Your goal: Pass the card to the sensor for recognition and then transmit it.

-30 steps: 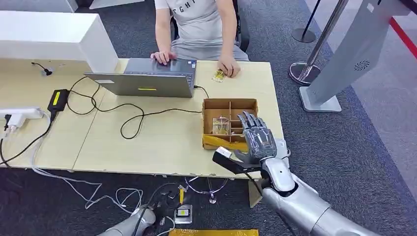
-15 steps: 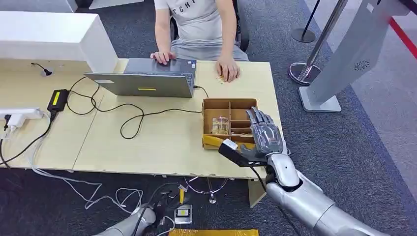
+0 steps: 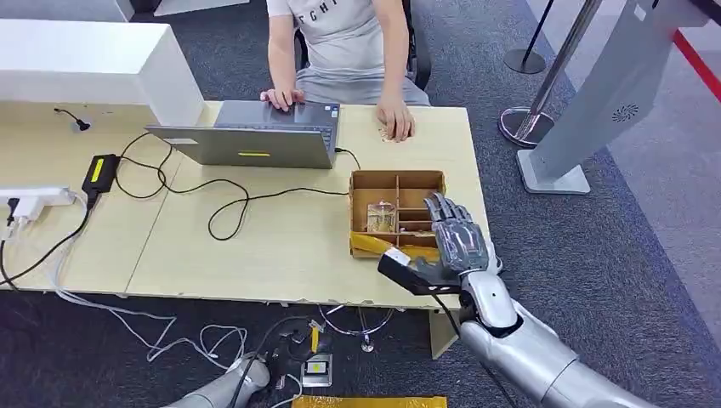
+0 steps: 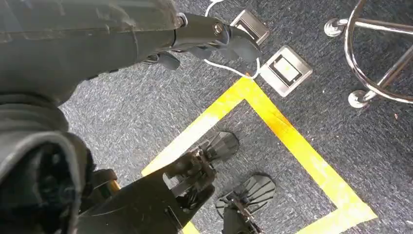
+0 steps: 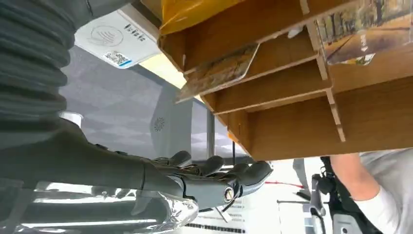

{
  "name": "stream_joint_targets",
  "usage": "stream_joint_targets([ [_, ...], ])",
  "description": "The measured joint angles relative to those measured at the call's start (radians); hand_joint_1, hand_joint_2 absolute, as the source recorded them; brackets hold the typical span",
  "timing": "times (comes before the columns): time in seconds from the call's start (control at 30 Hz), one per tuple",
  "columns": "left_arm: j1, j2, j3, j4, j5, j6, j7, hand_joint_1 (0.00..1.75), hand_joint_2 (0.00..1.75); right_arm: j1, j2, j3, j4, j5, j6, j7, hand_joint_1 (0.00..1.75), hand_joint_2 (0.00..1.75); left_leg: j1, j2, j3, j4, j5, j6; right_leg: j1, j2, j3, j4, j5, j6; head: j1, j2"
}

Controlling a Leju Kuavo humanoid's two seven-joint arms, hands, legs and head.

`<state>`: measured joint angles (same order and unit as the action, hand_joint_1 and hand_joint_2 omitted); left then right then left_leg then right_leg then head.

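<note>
Head view: right hand point(image 3: 455, 238), metallic grey with fingers spread wide and holding nothing, hovers at the right edge of the cardboard box point(image 3: 398, 181). A glossy rectangular card point(image 3: 382, 217) stands in a slot inside this box. Left hand is open and empty.

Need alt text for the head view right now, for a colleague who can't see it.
The right hand hovers open over the near right corner of a compartmented cardboard box holding a card. Across the table, a person works at a laptop.
</note>
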<state>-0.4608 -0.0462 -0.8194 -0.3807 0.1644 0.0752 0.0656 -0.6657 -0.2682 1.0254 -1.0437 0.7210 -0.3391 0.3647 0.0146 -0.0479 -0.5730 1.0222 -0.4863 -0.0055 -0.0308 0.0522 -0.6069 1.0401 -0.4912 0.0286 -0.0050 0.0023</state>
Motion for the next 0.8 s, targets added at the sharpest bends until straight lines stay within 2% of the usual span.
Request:
stream_joint_targets([
  [0.47, 0.000, 0.001, 0.000, 0.000, -0.002, 0.002, 0.001, 0.00, 0.00, 0.019, 0.016, -0.007, 0.000, 0.011, -0.006, -0.018, 0.02, 1.75, 0.000, 0.000, 0.000, 0.000, 0.000, 0.000, 0.000, 0.000, 0.000, 0.000, 0.000, 0.000, 0.000, 0.000],
  [0.5, 0.000, 0.001, 0.000, 0.000, -0.002, 0.003, 0.001, 0.00, 0.00, 0.019, 0.018, -0.008, 0.000, 0.012, -0.005, -0.018, 0.24, 1.75, 0.000, 0.000, 0.000, 0.000, 0.000, 0.000, 0.000, 0.000, 0.000, 0.000, 0.000, 0.000, 0.000, 0.000],
  [0.53, 0.000, 0.002, 0.000, 0.000, -0.002, 0.003, 0.001, 0.00, 0.00, 0.019, 0.019, -0.008, 0.000, 0.012, -0.005, -0.018, 1.52, 1.75, 0.000, 0.000, 0.000, 0.000, 0.000, 0.000, 0.000, 0.000, 0.000, 0.000, 0.000, 0.000, 0.000, 0.000],
  [0.57, 0.000, 0.002, 0.000, 0.000, -0.003, 0.003, 0.001, 0.00, 0.00, 0.019, 0.021, -0.008, 0.000, 0.013, -0.004, -0.018, 1.75, 1.75, 0.000, 0.000, 0.000, 0.000, 0.000, 0.000, 0.000, 0.000, 0.000, 0.000, 0.000, 0.000, 0.000, 0.000],
  [0.8, -0.001, 0.001, 0.000, 0.000, -0.007, 0.002, 0.006, 0.00, 0.00, 0.021, 0.034, -0.015, 0.005, 0.031, 0.002, -0.019, 1.75, 1.75, 0.000, 0.000, 0.000, 0.000, 0.000, 0.000, 0.000, 0.000, 0.000, 0.000, 0.000, 0.000, 0.000, 0.000],
])
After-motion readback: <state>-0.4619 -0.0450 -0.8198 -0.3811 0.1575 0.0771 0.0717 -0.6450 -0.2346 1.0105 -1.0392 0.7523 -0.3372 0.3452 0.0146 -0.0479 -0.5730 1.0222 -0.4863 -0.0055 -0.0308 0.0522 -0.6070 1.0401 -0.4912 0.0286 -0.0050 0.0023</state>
